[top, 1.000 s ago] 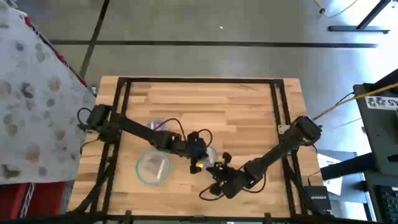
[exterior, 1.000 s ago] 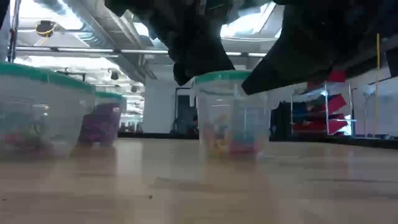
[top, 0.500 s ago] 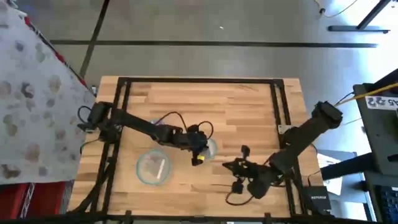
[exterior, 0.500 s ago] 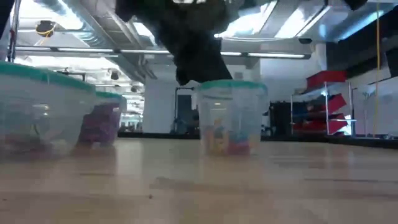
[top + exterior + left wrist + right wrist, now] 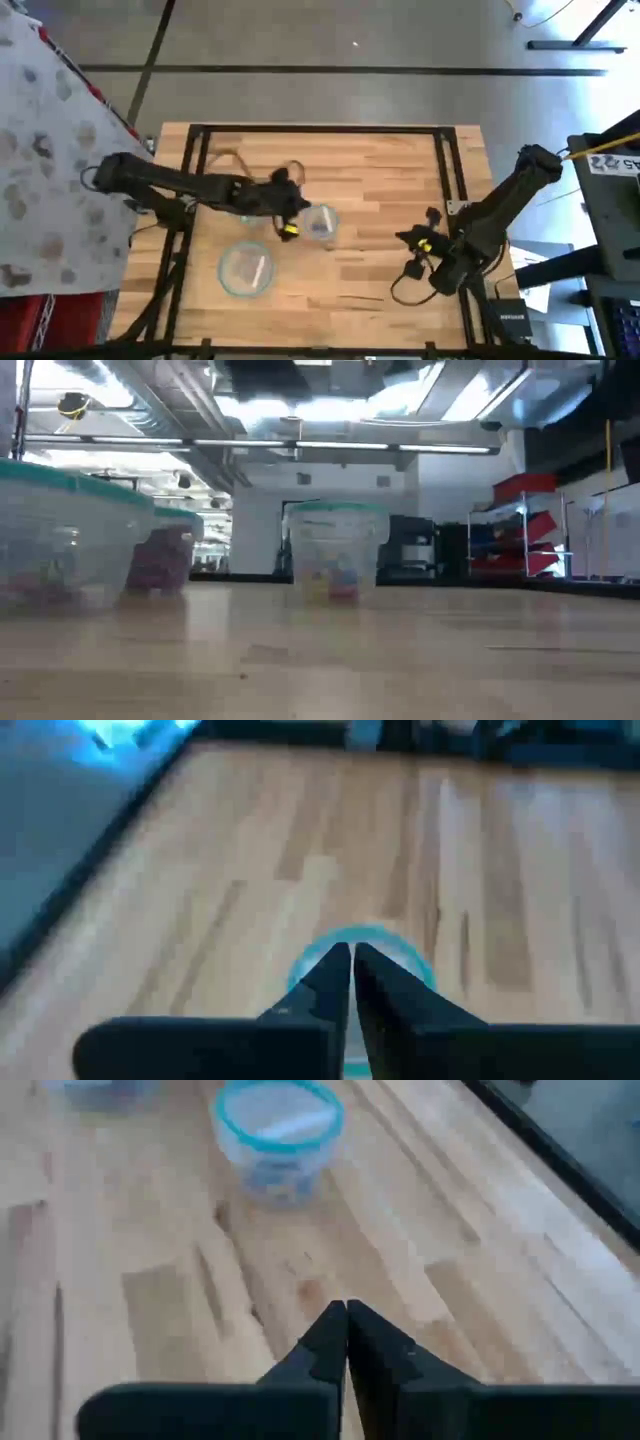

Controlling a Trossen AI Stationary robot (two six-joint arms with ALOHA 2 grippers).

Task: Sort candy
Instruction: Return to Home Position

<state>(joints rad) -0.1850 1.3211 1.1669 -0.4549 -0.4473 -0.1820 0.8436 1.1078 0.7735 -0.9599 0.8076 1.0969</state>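
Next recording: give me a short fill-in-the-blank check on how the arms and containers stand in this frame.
1. In the wrist views, the left gripper and the right gripper both have their fingers ____.
2. In the high view, the large bowl lies on the ____ arm's side of the table.
3. The small container stands beside the left gripper, while the right gripper holds ____.

Missing words: shut; left; nothing.
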